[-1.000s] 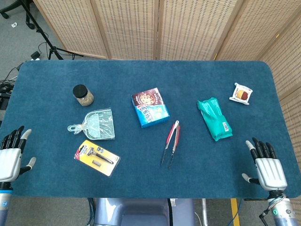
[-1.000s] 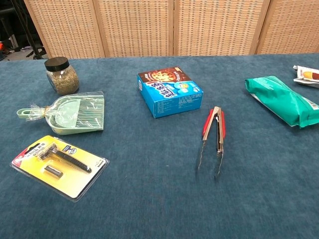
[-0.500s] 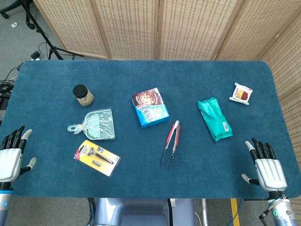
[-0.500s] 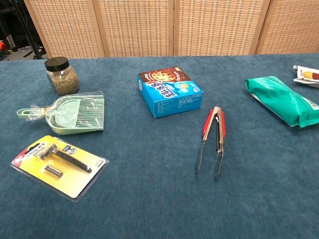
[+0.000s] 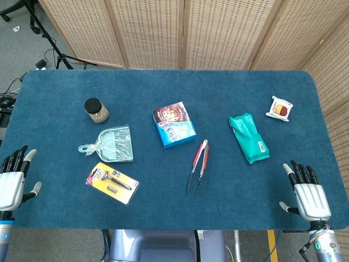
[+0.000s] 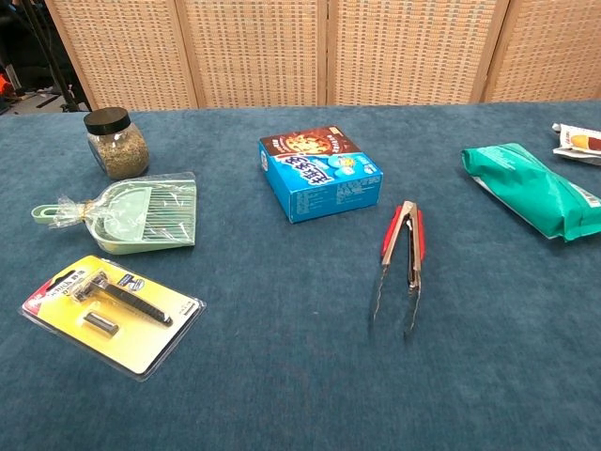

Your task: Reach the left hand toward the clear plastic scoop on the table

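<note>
The left hand (image 5: 12, 183) is seen at the near left edge of the bench (image 5: 163, 218), fingers spread and empty. The scoop (image 5: 109, 145) lies well apart, between the jar (image 5: 96, 109) and razor pack (image 5: 112, 183). The right hand (image 5: 308, 196) is spread, empty, near right.

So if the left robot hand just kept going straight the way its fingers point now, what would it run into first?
Probably nothing. The left robot hand sits open at the blue table's near left edge, fingers pointing up the table's left side. The pale green wrapped plastic scoop lies off to the right of that line, though depth is uncertain.
</note>
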Action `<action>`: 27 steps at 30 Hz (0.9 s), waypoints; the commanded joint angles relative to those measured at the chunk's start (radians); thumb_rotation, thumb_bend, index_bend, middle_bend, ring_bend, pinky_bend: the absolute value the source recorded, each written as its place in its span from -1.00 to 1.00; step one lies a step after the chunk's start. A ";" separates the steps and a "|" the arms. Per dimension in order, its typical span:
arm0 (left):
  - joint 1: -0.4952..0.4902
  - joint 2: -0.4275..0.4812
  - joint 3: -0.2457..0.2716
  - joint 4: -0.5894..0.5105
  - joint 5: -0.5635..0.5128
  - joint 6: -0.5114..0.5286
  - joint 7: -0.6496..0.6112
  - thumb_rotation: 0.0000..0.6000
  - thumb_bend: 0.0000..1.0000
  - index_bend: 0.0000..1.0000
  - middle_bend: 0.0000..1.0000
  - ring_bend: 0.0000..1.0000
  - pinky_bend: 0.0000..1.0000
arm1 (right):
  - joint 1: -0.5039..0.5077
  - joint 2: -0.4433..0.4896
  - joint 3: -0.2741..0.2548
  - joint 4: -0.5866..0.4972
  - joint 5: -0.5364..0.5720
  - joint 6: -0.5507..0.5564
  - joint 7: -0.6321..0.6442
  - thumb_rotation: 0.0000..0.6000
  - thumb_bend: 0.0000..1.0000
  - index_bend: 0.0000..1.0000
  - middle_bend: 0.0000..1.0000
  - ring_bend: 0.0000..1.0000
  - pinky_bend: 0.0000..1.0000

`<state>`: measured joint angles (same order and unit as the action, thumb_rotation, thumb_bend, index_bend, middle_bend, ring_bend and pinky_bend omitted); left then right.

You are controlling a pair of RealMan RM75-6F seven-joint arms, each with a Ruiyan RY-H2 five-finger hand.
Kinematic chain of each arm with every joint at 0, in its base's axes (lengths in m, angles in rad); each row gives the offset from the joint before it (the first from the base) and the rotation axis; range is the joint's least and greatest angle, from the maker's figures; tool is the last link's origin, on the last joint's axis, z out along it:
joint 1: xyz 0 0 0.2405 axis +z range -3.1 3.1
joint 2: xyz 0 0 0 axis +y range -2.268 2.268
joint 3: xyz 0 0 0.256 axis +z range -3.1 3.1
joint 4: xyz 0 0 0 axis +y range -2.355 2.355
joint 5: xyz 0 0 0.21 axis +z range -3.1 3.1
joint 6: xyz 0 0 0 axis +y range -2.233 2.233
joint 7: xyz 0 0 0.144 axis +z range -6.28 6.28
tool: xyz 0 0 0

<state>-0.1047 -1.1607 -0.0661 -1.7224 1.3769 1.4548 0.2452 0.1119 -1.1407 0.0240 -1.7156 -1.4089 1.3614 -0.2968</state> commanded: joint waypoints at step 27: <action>-0.346 0.202 -0.132 -0.024 -0.243 -0.626 -0.130 1.00 0.08 -1.00 0.38 0.65 0.29 | 0.009 -0.015 -0.006 -0.003 -0.003 -0.015 -0.024 1.00 -1.00 -1.00 -1.00 -1.00 -1.00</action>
<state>-0.3316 -1.0533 -0.1682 -1.7305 1.2417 1.0283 0.1425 0.1205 -1.1551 0.0178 -1.7182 -1.4121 1.3471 -0.3203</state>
